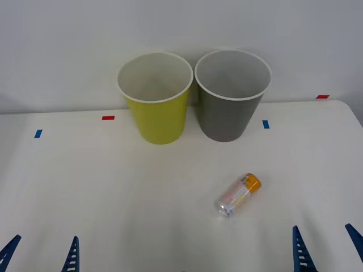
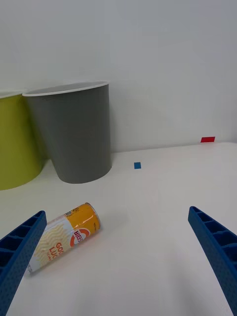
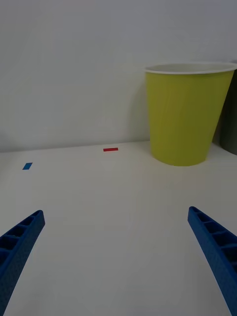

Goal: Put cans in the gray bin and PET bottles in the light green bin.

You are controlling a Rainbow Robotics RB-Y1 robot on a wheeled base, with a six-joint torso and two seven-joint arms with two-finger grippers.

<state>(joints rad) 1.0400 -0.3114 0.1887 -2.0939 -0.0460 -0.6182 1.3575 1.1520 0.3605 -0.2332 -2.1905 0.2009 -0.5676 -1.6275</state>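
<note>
Sorting has not yet started: the can point(image 1: 239, 195) lies on its side on the white table point(image 1: 113, 198), untouched, toward the near right part of it and well short of the two bins at the far edge. Its long axis runs diagonally, the orange end aimed at the far right corner and the silver end at the near edge.

The right gripper point(image 1: 327, 247) hovers at the near edge just right of the can, fingers spread wide and holding nothing; the left gripper point(image 1: 41, 252) waits at the near left edge, likewise spread and empty.

The next move probably falls to the right gripper: shift left over the can, turn so the fingers close across its round body rather than along its length, then lift and carry it to the gray bin point(image 1: 232, 93), which stands beside the light green bin point(image 1: 155, 96).
</note>
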